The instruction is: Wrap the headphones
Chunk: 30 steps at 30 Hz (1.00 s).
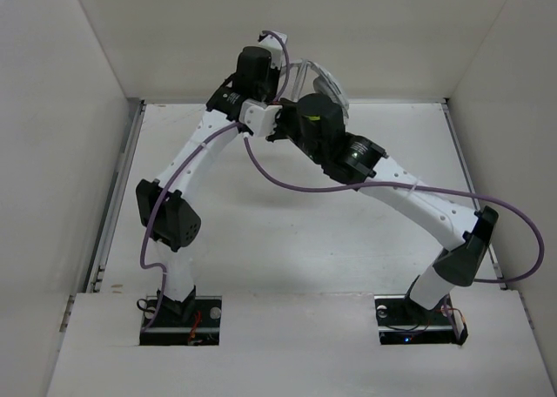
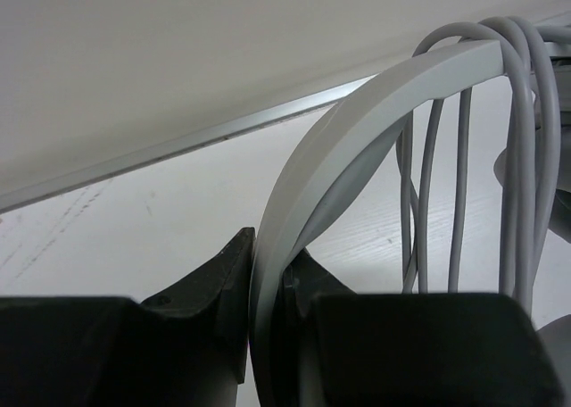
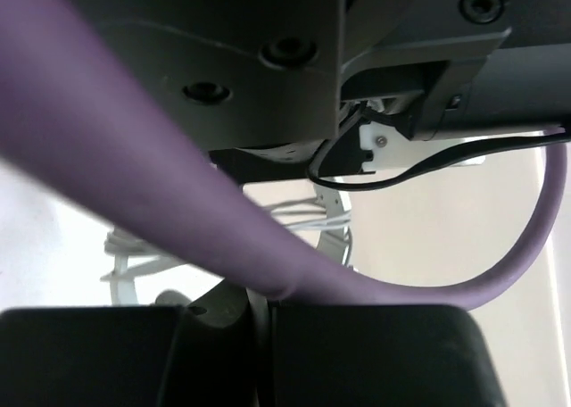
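Now mid-wrap: pinching headband point(image 2: 357, 130) tight in left claw point(image 2: 268, 278), cable point(image 2: 513, 157) coils just beside; right claw point(image 3: 260, 331) unreadable; likely needs another loop.

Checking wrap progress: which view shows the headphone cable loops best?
Left wrist view: the cable loops several times over the headband, close and unblocked, the left gripper clamped on the band. Top view shows only a sliver of the headphones behind the arms; right wrist glimpses strands behind a purple cable.
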{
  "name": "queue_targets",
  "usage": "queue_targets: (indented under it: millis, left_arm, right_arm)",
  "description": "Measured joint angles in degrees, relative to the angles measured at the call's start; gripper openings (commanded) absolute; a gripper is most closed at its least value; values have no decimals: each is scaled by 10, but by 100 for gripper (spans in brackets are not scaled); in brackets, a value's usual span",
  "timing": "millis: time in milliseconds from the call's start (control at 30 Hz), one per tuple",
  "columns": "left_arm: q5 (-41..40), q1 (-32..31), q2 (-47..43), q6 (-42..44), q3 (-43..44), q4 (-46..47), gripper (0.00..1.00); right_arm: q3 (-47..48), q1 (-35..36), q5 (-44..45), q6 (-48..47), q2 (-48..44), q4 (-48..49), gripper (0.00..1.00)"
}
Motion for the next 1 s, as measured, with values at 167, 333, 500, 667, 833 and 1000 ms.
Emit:
queue_targets:
  millis: [167, 333, 500, 667, 833, 1000]
  left_arm:
    - [53, 10, 0, -43, 16, -28, 0]
    - [90, 22, -1, -77, 27, -38, 0]
    - [130, 31, -1, -106, 28, -48, 0]
    - [159, 32, -1, -127, 28, -53, 0]
    - [182, 32, -1, -143, 31, -53, 0]
    - [192, 33, -3, -147, 31, -54, 0]
  right_arm:
    - [0, 9, -2, 1, -3, 5, 0]
    - [0, 16, -12, 10, -6, 5, 0]
    - [6, 16, -32, 50, -6, -5, 0]
    - [9, 17, -47, 77, -7, -13, 0]
    - [9, 23, -62, 105, -6, -16, 0]
    - [12, 28, -66, 110, -6, -18, 0]
